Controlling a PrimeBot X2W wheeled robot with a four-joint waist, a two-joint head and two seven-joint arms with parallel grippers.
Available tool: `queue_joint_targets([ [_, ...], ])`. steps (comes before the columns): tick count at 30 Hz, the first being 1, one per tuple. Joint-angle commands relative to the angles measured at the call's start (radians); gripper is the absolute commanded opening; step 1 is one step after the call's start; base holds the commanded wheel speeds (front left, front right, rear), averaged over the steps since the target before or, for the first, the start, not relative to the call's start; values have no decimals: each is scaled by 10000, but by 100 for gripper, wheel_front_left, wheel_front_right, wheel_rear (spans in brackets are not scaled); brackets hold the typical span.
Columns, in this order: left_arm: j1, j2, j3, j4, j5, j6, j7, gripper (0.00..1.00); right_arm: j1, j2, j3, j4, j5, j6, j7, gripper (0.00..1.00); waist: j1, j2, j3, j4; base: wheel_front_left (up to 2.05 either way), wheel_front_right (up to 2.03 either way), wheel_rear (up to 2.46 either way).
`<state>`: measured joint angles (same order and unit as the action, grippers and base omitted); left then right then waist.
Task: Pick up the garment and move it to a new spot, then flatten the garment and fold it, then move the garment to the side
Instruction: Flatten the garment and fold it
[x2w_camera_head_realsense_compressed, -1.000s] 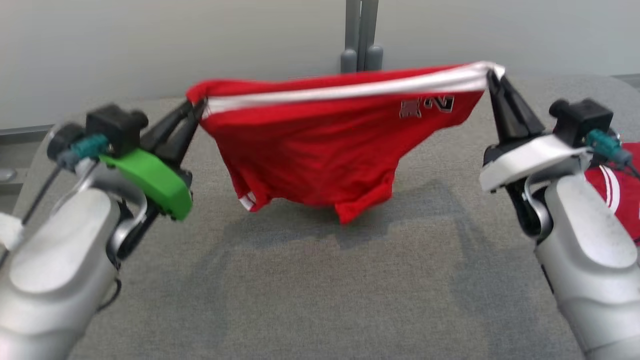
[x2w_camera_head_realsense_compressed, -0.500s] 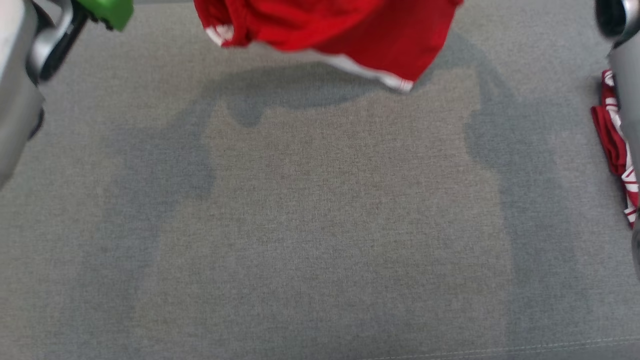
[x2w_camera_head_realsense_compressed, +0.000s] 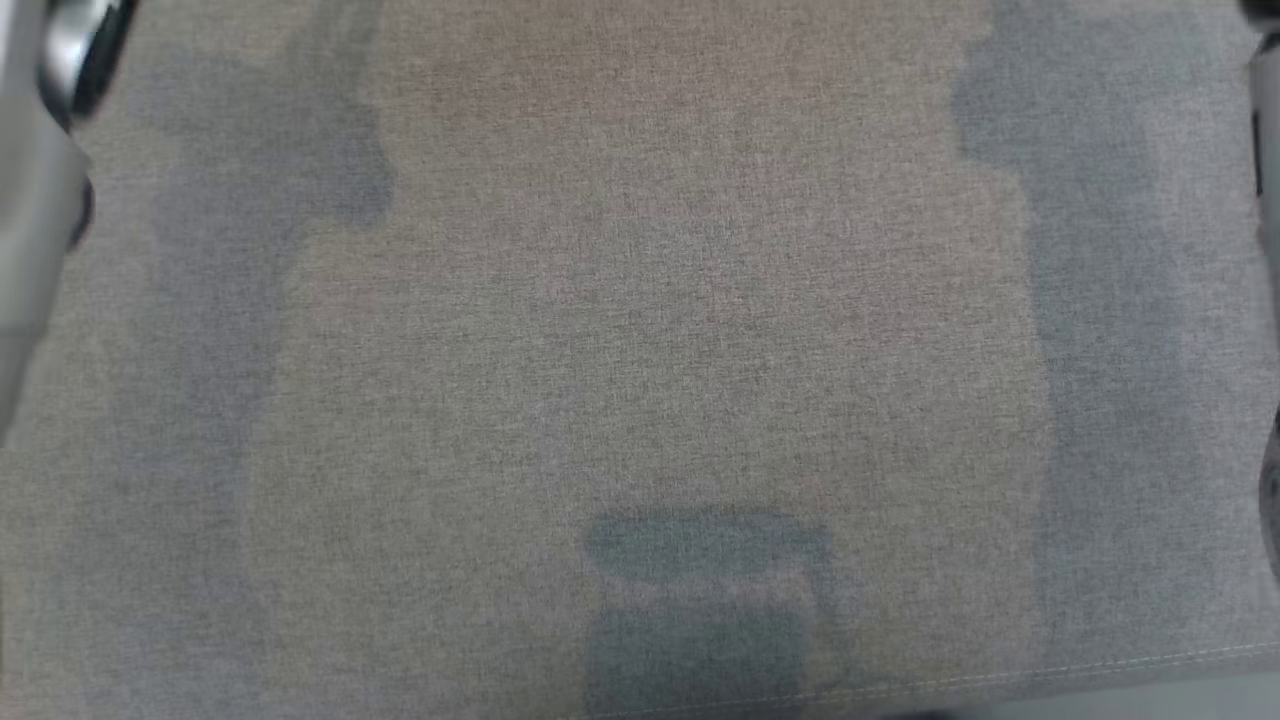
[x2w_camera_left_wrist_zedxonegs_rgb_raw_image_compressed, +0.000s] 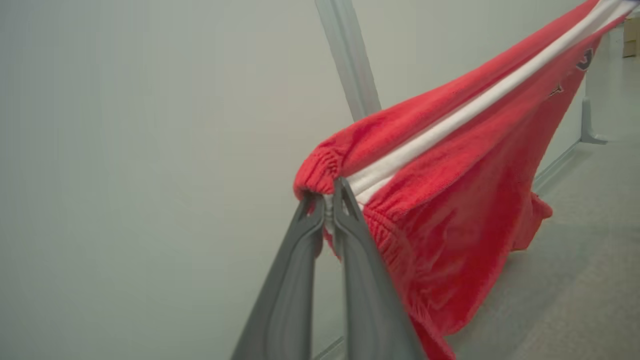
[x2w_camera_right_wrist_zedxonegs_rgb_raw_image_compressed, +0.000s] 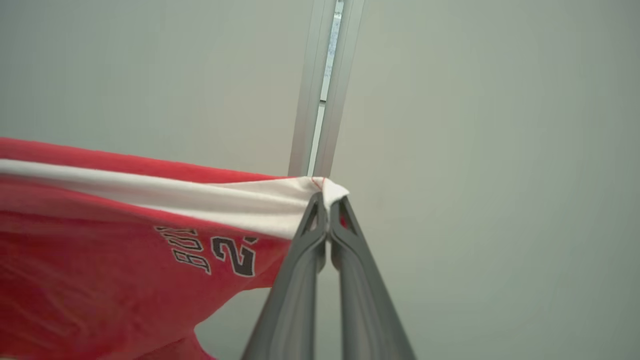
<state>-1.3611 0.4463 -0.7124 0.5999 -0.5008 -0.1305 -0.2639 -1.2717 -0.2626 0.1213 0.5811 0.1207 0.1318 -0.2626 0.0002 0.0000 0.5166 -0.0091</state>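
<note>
Where: the red garment (x2w_camera_left_wrist_zedxonegs_rgb_raw_image_compressed: 450, 165) hangs in the air, stretched taut between the left gripper (x2w_camera_left_wrist_zedxonegs_rgb_raw_image_compressed: 327, 197) and the right gripper (x2w_camera_right_wrist_zedxonegs_rgb_raw_image_compressed: 327, 202).
Long axis: it follows the white stripe (x2w_camera_left_wrist_zedxonegs_rgb_raw_image_compressed: 470, 107) from one gripper to the other. In the left wrist view it runs from the fingertips out to 2 o'clock, and in the right wrist view out to 9 o'clock.
Sag: the loose red cloth droops below the taut edge, toward 5 o'clock in the left wrist view and 7 o'clock in the right wrist view.
Left wrist view: shows the gathered waistband (x2w_camera_left_wrist_zedxonegs_rgb_raw_image_compressed: 325, 165) end-on and the grey table (x2w_camera_left_wrist_zedxonegs_rgb_raw_image_compressed: 575, 290) at 4 o'clock under the cloth. Whether the lowest fold touches the table cannot be told.
Right wrist view: shows dark lettering (x2w_camera_right_wrist_zedxonegs_rgb_raw_image_compressed: 210, 252) at 8 o'clock of the tips. It is tilted, and a 2 and the letters BU are clear.
Head view: looks straight down on the table, crossed by soft shadows (x2w_camera_head_realsense_compressed: 700, 600), with a blurred pale forearm (x2w_camera_head_realsense_compressed: 25, 220) at 9 to 10 o'clock.
Backdrop: a pale wall (x2w_camera_left_wrist_zedxonegs_rgb_raw_image_compressed: 125, 150) and a metal post (x2w_camera_right_wrist_zedxonegs_rgb_raw_image_compressed: 322, 90) at 12 o'clock.
Left grip: the fingers (x2w_camera_left_wrist_zedxonegs_rgb_raw_image_compressed: 360, 280) are pressed together, pinching the waistband at their very tips. The cloth fans away from 1 to 4 o'clock.
Right grip: the fingers are pressed together on the stripe's white corner. A small tuft pokes up at 12 o'clock, and the rest trails to 9 o'clock.
</note>
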Motion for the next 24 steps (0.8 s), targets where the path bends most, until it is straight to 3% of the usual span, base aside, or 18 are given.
queue_joint_targets([
  [1,694,-30,-73,-95,-255,16,8,0,808,-90,152,-379,459,-25,-24,0,-2,0,367,-143,0,0,0],
  [6,2827,41,-643,-205,-1583,13,5,0,3453,-441,507,-1487,1469,-25,-24,0,-2,0,110,-215,0,0,0],
  [10,4469,-38,-802,-354,-2492,18,6,0,5410,-518,224,-2003,1894,-26,-24,0,-2,0,-339,-198,0,0,0],
  [15,6063,-259,-770,-318,-3172,20,5,0,6904,-354,-149,-1957,2208,-36,-25,0,-2,0,-1027,-210,0,0,0],
  [24,9317,-836,-477,-292,-3467,21,15,0,9209,-130,-284,-1465,2230,-37,-25,0,-2,0,-2919,-364,0,0,0],
])
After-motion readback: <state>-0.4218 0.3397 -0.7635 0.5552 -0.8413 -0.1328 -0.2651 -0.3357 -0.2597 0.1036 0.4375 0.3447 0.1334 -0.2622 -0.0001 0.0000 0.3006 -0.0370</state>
